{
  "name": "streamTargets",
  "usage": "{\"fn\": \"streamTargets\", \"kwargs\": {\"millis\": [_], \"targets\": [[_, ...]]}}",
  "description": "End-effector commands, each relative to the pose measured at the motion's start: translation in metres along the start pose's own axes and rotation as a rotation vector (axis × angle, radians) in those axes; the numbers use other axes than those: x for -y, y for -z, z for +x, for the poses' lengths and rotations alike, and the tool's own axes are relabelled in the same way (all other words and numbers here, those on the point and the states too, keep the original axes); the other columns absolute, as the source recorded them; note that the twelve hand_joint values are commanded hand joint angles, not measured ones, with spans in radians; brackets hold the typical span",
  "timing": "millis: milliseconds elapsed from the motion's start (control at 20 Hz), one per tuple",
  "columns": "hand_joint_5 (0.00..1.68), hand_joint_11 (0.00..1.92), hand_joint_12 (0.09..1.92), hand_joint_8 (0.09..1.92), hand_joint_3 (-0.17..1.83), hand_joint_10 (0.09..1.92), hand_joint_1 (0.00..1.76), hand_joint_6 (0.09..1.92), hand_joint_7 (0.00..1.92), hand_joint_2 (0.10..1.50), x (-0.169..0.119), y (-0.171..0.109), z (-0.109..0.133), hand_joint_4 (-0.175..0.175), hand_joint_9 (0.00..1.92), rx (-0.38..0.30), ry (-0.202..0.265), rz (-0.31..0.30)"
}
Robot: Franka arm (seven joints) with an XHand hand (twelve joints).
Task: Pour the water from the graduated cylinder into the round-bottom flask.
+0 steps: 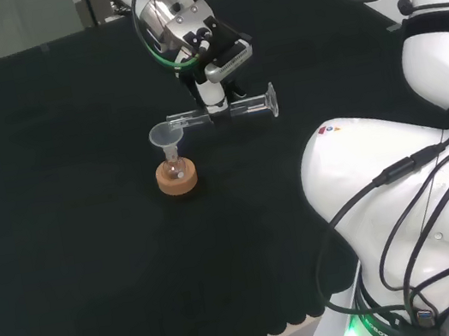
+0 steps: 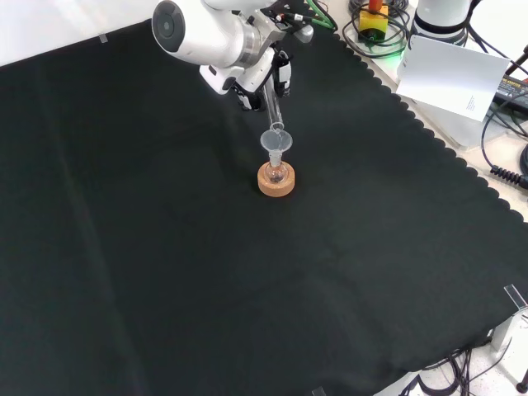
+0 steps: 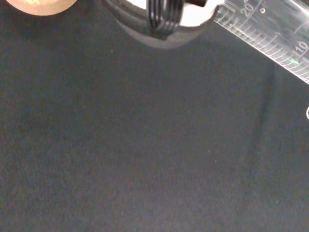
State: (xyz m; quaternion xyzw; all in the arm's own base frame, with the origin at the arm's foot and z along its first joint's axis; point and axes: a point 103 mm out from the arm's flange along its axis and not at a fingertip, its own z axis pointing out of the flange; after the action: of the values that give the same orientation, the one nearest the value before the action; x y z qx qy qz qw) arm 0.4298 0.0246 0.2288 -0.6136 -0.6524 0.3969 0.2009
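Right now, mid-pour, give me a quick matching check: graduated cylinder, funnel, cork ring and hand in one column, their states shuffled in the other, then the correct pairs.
1. graduated cylinder
2. funnel
3. cork ring
4. hand

A. lies on the black cloth under the round-bottom flask
B. fingers curled round a glass tube
C. tipped about level, mouth over the funnel
D. sits upright in the flask's neck

Pairs: 1-C, 2-D, 3-A, 4-B
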Motion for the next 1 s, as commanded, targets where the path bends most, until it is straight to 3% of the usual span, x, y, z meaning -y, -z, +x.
{"fn": "streamTargets", "kwargs": {"millis": [50,350,450,1000], "targets": [[1.22,1.31,0.68,0.55,0.00,0.09,1.30,0.59,1.28,1.00,0.002,-0.004,-0.016,-0.175,1.64,0.015,-0.012,-0.005],[1.22,1.31,0.67,0.56,0.00,0.09,1.30,0.60,1.28,1.00,0.004,0.006,0.000,-0.175,1.64,0.038,-0.033,-0.001],[1.22,1.31,0.67,0.56,0.00,0.09,1.30,0.60,1.28,1.00,0.006,-0.001,-0.018,-0.175,1.64,0.019,-0.017,-0.011],[1.22,1.31,0.67,0.56,0.00,0.09,1.30,0.60,1.27,1.00,0.008,0.002,-0.019,-0.175,1.64,0.037,-0.029,-0.003]]}}
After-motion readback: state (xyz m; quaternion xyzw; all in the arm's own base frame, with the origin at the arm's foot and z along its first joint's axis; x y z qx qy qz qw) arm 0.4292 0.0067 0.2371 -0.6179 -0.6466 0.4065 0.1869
